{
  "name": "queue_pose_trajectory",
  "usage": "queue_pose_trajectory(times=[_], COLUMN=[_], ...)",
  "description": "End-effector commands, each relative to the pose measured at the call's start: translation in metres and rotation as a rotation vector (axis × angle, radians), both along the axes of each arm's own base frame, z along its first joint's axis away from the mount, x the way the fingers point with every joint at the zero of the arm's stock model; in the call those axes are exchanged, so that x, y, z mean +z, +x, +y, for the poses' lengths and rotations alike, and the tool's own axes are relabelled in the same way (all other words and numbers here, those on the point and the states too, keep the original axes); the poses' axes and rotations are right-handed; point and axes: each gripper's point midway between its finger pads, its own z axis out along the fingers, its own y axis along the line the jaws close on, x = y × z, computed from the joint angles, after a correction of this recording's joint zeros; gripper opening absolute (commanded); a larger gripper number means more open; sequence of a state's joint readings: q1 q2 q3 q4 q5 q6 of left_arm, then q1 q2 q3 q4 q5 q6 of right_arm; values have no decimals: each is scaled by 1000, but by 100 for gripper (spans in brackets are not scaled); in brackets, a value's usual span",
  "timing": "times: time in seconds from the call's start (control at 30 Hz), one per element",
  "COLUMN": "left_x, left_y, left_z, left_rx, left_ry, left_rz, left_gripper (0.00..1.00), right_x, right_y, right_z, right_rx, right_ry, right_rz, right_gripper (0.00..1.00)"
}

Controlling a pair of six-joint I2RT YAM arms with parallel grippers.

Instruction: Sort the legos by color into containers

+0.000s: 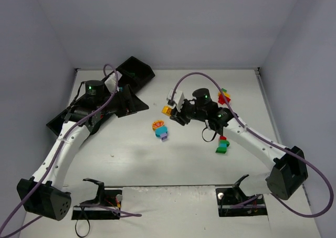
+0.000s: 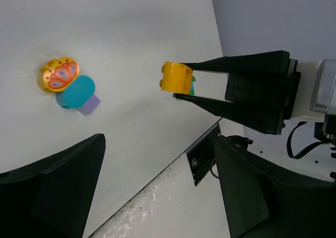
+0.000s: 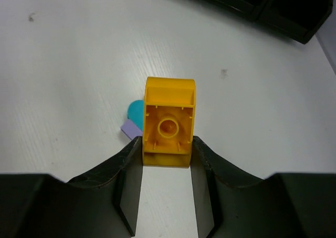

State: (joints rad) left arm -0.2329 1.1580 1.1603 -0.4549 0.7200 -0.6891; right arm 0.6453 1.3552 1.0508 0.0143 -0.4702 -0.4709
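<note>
Right wrist view: my right gripper [image 3: 168, 148] pinches a yellow brick [image 3: 169, 112] by its sides; just beyond it teal and lilac bricks [image 3: 133, 117] lie on the worktop [image 3: 73, 60], the black tray [image 3: 247, 4] farther off. My left gripper [image 2: 160, 154] stands wide.

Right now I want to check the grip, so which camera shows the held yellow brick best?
The right wrist view: the yellow brick fills the centre, hollow underside toward the camera, clamped between the fingers of the right gripper. The left wrist view shows it smaller, side-on. The top view shows only a small speck.
</note>
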Motion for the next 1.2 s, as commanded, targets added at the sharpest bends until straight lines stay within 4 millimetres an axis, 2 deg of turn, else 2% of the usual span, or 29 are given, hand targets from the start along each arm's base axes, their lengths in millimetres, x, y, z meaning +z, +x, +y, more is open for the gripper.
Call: queue_pose_trajectory(times=[0.0, 0.13, 0.23, 0.57, 0.7, 0.83, 1.07, 1.1, 1.13, 1.17], left_x=[41, 32, 26, 16, 14, 12, 4, 5, 5, 5], left_y=[-7, -12, -14, -4, 0, 2, 1, 2, 2, 3], left_z=[-23, -40, -50, -66, -72, -79, -90, -90, -90, -89], left_rx=[-98, -156, -183, -194, -204, -215, -239, -238, -237, -233], left_ry=[-62, -41, -27, 10, 16, 18, 21, 21, 22, 25], left_rz=[-132, -123, -109, -104, -101, -98, -86, -89, -91, -96], left_gripper=[78, 77, 74, 70, 62, 50, 47, 45, 36, 32], right_x=[46, 58, 60, 64, 63, 63, 60, 59, 59, 57], right_y=[-10, -25, -28, -37, -38, -39, -40, -40, -40, -41], right_z=[17, 27, 29, 31, 31, 32, 33, 33, 34, 34], right_rx=[2, 37, 45, 73, 75, 85, 95, 94, 97, 97], right_ry=[126, 155, 159, 169, 167, 164, 159, 159, 159, 159], right_rz=[-88, -104, -107, -106, -108, -103, -97, -95, -94, -89], right_gripper=[0, 0, 0, 1, 1, 1, 2, 2, 2, 2])
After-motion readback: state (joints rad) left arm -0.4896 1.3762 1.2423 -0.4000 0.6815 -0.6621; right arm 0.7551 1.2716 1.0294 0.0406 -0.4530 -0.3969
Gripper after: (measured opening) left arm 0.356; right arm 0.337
